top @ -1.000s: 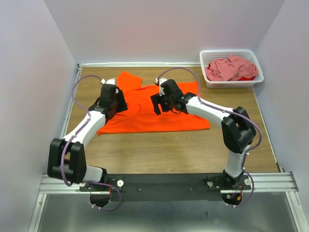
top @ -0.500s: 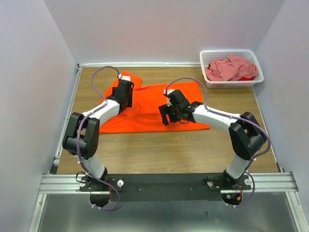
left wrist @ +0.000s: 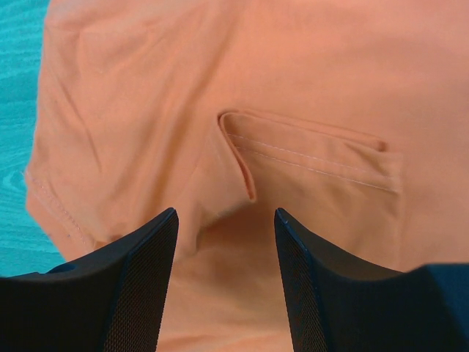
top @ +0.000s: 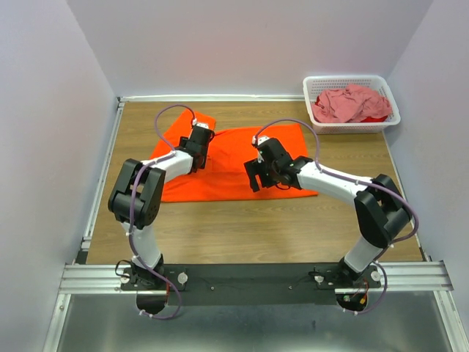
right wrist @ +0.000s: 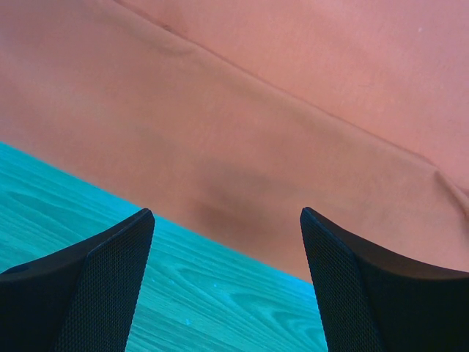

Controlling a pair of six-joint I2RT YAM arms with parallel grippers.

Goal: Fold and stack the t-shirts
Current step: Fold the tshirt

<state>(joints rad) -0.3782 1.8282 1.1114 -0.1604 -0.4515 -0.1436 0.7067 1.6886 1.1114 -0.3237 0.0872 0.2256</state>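
Note:
A large bright orange t-shirt (top: 231,150) lies spread flat on the wooden table (top: 256,227), one sleeve out at its far left. My left gripper (top: 202,139) hovers over the shirt's left part near that sleeve. Its jaws stand open above a folded seam of the orange cloth (left wrist: 242,158), with nothing between them (left wrist: 226,220). My right gripper (top: 255,174) is open over the shirt's near hem. In the right wrist view its fingers (right wrist: 227,220) straddle the hem edge (right wrist: 242,213), with bare table (right wrist: 183,293) below. A dusty pink t-shirt (top: 348,103) lies crumpled in the basket.
The white lattice basket (top: 355,127) stands at the back right corner, against the wall. White walls close the table on three sides. A metal rail (top: 256,275) with both arm bases runs along the near edge. Bare wood lies in front of the shirt.
The left arm has swung back and to the right, over the shirt near the sleeve. The right gripper has come toward the near hem. The shirt's left side lies much as before.

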